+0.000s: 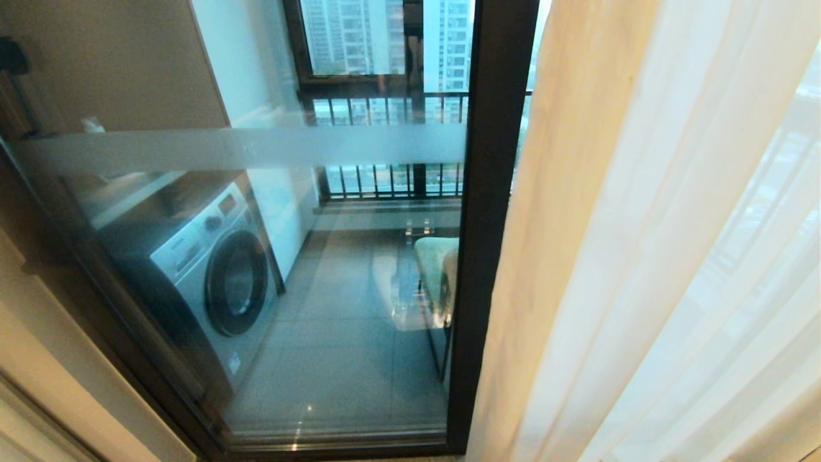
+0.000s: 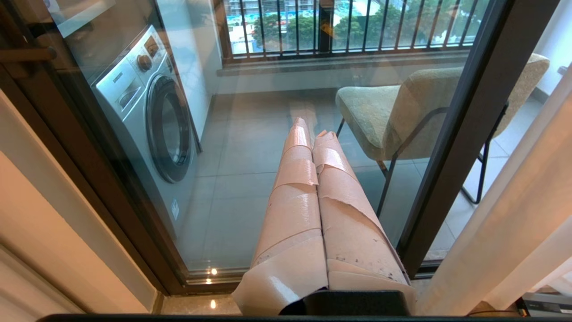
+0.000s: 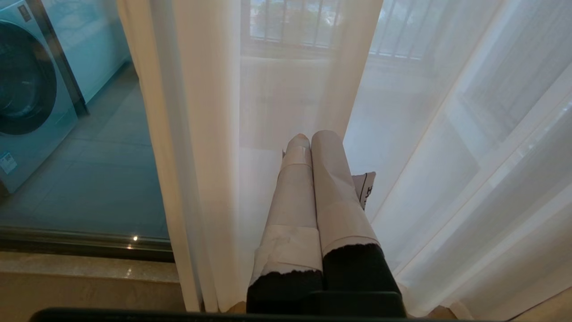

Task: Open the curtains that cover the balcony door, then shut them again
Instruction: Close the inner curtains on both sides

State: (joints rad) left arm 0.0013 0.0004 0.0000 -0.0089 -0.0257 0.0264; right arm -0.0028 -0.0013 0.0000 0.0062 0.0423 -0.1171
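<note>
Clenched left claw (image 2: pixel 313 132) facing balcony door (image 1: pixel 490 224), clenched right claw (image 3: pixel 310 138) before upright curtains (image 1: pixel 641 256) gathered rightward, washing machine (image 1: pixel 211 276) and chair (image 1: pixel 436 269) beyond glass.

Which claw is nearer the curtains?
Right. The right claw points into the curtains, just short of the folds. The left claw faces the bare door glass, curtains off to its side.

The right tool (image 3: pixel 310 136), its taped fingers pressed together, points at the sheer white curtains (image 3: pixel 402 134); a washing machine (image 3: pixel 27 89) stands behind the glass.
</note>
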